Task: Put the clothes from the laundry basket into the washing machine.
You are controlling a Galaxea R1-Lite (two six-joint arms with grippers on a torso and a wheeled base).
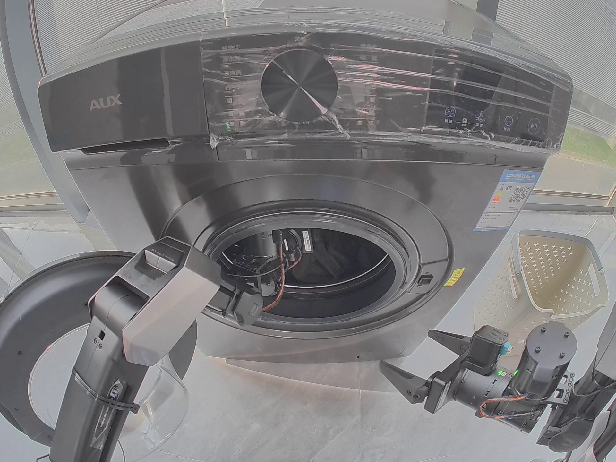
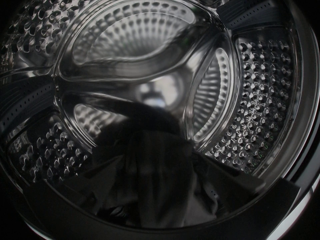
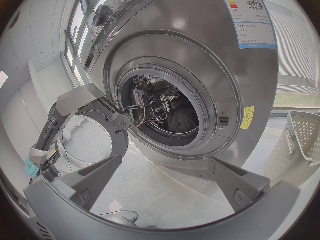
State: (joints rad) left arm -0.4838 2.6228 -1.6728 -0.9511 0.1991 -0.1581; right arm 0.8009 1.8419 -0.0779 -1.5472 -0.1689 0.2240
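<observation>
**A:** Which step is this?

**B:** Depositing, I'd say. The left pincer (image 1: 265, 253) is inside the drum (image 2: 260, 84) of the washing machine (image 1: 359, 187), and a heap of dark clothes (image 2: 160, 180) lies just ahead of and below it, on the drum floor.

**A:** Has that pincer let go of the clothes?

**B:** I cannot tell, because it is too dim in there to see whether it grips the cloth.

**A:** And the other one?

**B:** The right pincer (image 1: 407, 350) hangs low in front of the machine with its jaws spread and nothing between them. The laundry basket (image 1: 545, 277) stands near it on its outer side, upright beside the machine. What I can see of the basket's inside is bare perforated wall.

**A:** So the task is nearly done?

**B:** Probably. The next move calls for making sure the cloth is free, then drawing the left pincer straight back through the opening without snagging fabric on the rim. The round door (image 1: 38, 328) stands swung wide open on that pincer's outer side.
</observation>
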